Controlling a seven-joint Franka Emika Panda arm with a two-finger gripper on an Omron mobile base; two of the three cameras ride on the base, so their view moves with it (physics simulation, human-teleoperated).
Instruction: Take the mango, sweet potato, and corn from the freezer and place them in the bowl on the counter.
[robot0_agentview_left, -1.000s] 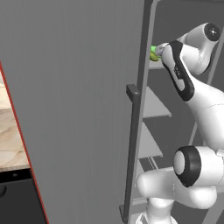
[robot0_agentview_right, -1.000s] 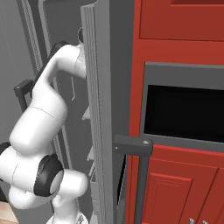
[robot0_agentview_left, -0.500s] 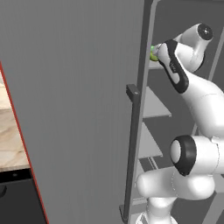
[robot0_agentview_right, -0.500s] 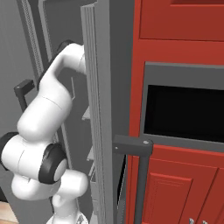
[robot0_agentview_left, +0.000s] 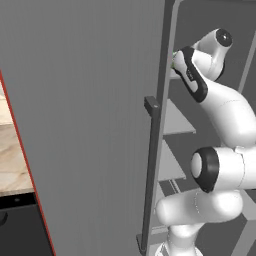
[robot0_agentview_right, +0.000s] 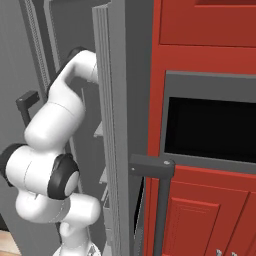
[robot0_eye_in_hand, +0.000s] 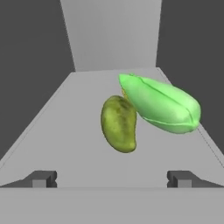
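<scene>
- Your gripper (robot0_eye_in_hand: 112, 178) stood fully open and held nothing; both fingertips (robot0_eye_in_hand: 41, 178) were clear of the food.
- The mango (robot0_eye_in_hand: 118, 123) lay on the grey freezer shelf (robot0_eye_in_hand: 65, 131), ahead of the gripper.
- The corn (robot0_eye_in_hand: 159, 104) lay beside the mango, apparently touching it.
- Your arm (robot0_agentview_left: 220, 105) reached past the freezer door (robot0_agentview_left: 85, 115).

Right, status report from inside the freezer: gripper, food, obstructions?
Gripper open, empty, facing shelf. Mango nearest, touching corn behind. Path clear.
</scene>
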